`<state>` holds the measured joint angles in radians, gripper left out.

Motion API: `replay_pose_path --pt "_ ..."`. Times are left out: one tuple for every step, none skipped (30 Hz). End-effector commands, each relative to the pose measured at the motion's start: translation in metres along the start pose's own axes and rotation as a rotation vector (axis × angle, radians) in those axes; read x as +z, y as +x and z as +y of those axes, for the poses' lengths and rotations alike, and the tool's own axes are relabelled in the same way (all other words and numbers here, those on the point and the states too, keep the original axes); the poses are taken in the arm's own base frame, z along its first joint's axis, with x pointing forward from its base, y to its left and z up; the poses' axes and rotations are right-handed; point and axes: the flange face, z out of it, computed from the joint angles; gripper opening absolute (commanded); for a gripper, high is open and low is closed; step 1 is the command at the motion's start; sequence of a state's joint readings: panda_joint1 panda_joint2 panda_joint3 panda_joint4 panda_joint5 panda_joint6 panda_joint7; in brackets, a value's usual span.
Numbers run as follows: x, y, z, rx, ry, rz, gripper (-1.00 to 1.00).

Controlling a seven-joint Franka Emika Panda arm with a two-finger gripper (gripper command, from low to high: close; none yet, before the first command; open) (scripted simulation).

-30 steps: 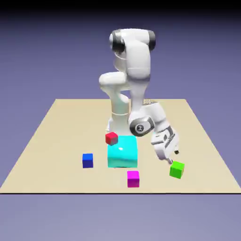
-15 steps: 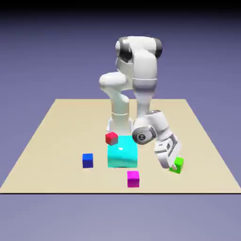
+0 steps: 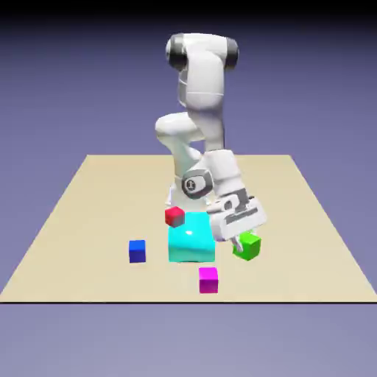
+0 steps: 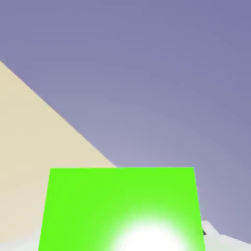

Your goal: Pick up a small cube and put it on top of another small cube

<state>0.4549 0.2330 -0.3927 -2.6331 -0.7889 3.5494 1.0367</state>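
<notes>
The small bright green cube hangs a little above the table, just to the exterior view's right of the big cyan block. My gripper is shut on it. The hand view is tilted and the green cube fills its lower half, with bits of the white fingers showing on either side. The small dark blue cube rests on the table to the exterior view's left of the cyan block, well away from my gripper.
A magenta cube lies in front of the cyan block, nearer the exterior camera than my gripper. A red cube sits at the cyan block's far left corner. The tan table ends near the magenta cube.
My gripper came down on the green cube at the right, shut on it, then lifted it and carried it left toward the cyan block.
</notes>
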Motion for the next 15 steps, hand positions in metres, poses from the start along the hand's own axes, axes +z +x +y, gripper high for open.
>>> replay_pose_path --pt "-0.005 0.005 0.008 0.025 -0.015 0.02 -1.0" --pt "-0.01 0.009 0.015 0.051 -0.03 0.039 -1.0" --pt "-0.015 0.013 0.023 0.077 -0.045 0.057 -1.0" --pt "-0.02 0.016 0.031 0.103 -0.059 0.075 -1.0" --pt "-0.026 0.019 0.04 0.13 -0.074 0.092 -1.0" --pt "-0.031 0.022 0.048 0.157 -0.089 0.109 -1.0" --pt "-0.037 0.024 0.056 0.185 -0.103 0.125 -1.0" --pt "-0.042 0.026 0.065 0.213 -0.118 0.14 -1.0" --pt "-0.048 0.027 0.074 0.241 -0.132 0.154 -1.0" --pt "-0.053 0.027 0.083 0.27 -0.146 0.168 -1.0" --pt "-0.059 0.027 0.092 0.299 -0.161 0.181 -1.0" --pt "-0.064 0.027 0.1 0.329 -0.175 0.192 -1.0" --pt "-0.069 0.026 0.109 0.359 -0.189 0.203 -1.0" --pt "-0.075 0.025 0.118 0.389 -0.203 0.213 -1.0" --pt "-0.08 0.022 0.127 0.42 -0.217 0.222 -1.0"
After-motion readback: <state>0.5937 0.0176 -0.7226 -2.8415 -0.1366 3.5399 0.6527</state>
